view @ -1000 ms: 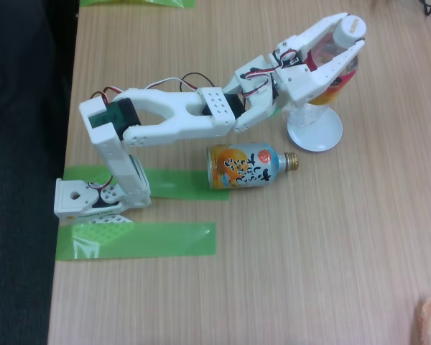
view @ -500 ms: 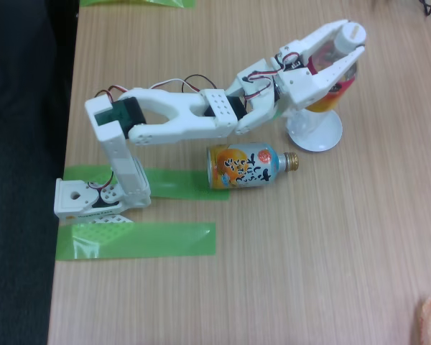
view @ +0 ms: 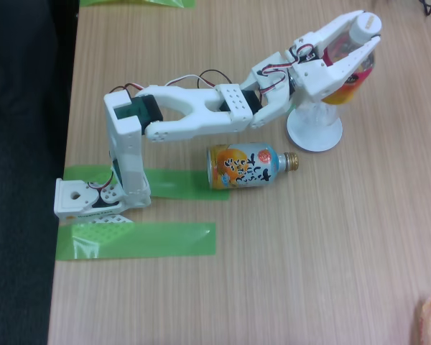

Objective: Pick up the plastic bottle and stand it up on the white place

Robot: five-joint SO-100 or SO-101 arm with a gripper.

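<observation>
In the fixed view, the plastic bottle (view: 348, 90) has a white cap, a red and orange label and a clear lower part. It leans with its cap up and to the right. Its clear bottom end is over the middle of the white plate (view: 325, 141); whether it rests on the plate I cannot tell. My gripper (view: 367, 30) is shut on the bottle's upper part, with one finger on each side near the cap. The white arm reaches in from its base at the left.
A shorter orange and light-blue bottle (view: 246, 166) with a gold cap lies on its side just in front of the plate. Green tape strips (view: 140, 240) mark the table near the arm's base (view: 86, 201). The table's edge runs down the left.
The arm has stretched out to the right and the gripper has moved right with the bottle. The bottle's cap end now leans further right over the plate.
</observation>
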